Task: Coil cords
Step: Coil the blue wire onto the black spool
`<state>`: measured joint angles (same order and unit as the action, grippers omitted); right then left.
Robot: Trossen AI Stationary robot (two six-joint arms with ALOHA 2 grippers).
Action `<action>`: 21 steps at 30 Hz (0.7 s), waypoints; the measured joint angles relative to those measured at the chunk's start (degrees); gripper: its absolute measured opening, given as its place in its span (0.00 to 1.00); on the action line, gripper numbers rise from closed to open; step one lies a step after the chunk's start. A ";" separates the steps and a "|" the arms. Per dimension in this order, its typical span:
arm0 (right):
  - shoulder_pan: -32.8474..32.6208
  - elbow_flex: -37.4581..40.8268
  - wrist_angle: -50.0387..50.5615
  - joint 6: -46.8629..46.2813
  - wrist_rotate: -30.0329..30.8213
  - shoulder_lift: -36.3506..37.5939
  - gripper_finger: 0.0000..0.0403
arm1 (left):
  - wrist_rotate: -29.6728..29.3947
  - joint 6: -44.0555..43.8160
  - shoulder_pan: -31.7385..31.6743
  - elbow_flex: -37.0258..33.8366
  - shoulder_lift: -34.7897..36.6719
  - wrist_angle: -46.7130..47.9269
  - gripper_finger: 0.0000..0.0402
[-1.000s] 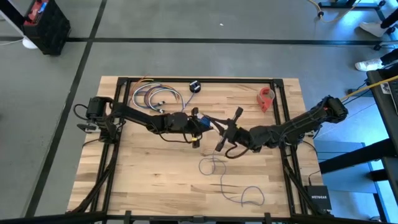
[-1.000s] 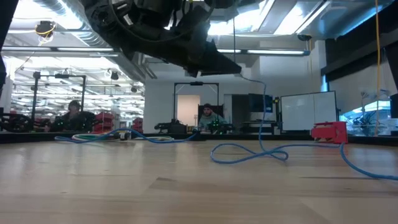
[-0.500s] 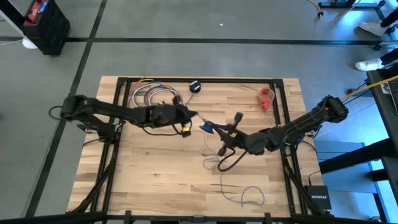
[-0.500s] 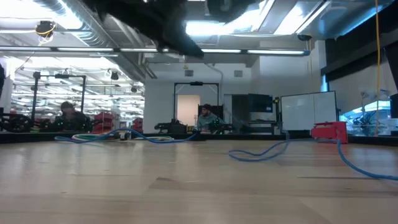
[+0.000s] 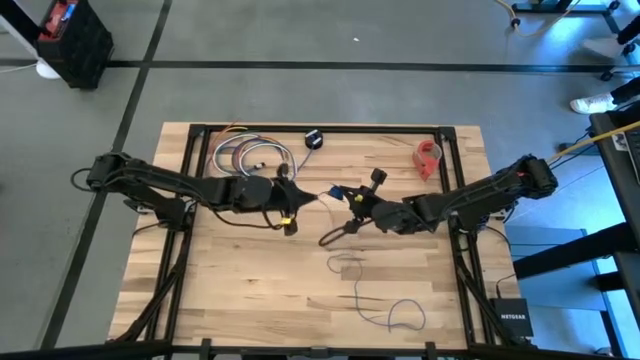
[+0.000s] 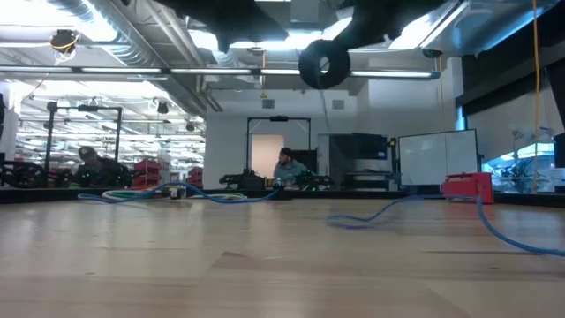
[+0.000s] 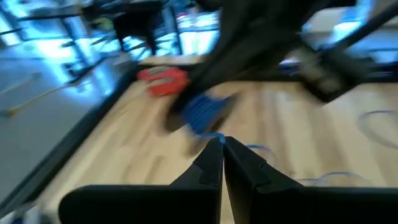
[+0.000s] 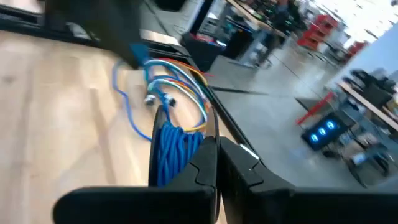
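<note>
The thin cord is partly wound into a small blue bundle (image 5: 332, 196) that hangs above the table's middle between my two grippers. Its remaining length lies in loose loops (image 5: 346, 263) on the wood toward the near edge (image 5: 402, 316). The small black spool (image 5: 313, 138) sits at the far edge. My left gripper (image 5: 300, 195) is shut just left of the bundle. My right gripper (image 5: 352, 203) is shut just right of it. Both are raised above the table and point at each other. My left gripper pinches a single thin strand of the cord (image 7: 215, 136) at its fingertips, coming level from the table's left. The strand runs on to the bundle, clear of the table. My right gripper is shut with the bundle's parallel strands (image 8: 173, 155) lying along the side of one finger (image 8: 202, 163). It comes nearly level from the table's right. The exact spot of the pinch is hidden by the finger, and the bundle is lifted clear.
A bunch of thicker multicoloured cables (image 5: 250, 155) lies at the far left, ahead of my right gripper (image 8: 180, 87). A red object (image 5: 428, 158) sits at the far right. A black frame rail (image 5: 320, 129) runs along the table's edges. People sit in the room behind.
My left gripper has risen and drawn back toward the table's left edge. My right gripper has moved down and is now nearly level. The cord's loop on the table has shrunk and flattened as cord was drawn up.
</note>
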<state>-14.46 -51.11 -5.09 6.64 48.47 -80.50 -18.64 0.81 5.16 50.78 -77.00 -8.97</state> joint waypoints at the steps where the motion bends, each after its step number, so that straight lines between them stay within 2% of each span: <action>1: 0.45 0.00 -0.52 -0.36 0.01 -0.52 0.02 | 1.67 -0.13 0.46 0.01 -0.44 -1.23 0.00; 7: 1.29 0.00 -4.22 1.76 -0.99 -2.65 0.02 | 4.53 1.33 1.54 0.00 -4.24 -7.05 0.00; 12: 1.44 0.04 -7.92 3.67 -8.07 -2.90 0.02 | 5.37 1.08 0.32 0.09 -7.61 -16.11 0.00; 21: 1.34 0.33 -9.40 1.93 -6.81 -3.18 0.02 | 4.73 1.71 1.33 0.04 -11.27 -21.28 0.00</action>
<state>-13.13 -50.79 -14.50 8.57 41.66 -83.68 -13.91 2.53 6.49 50.82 -88.27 -30.25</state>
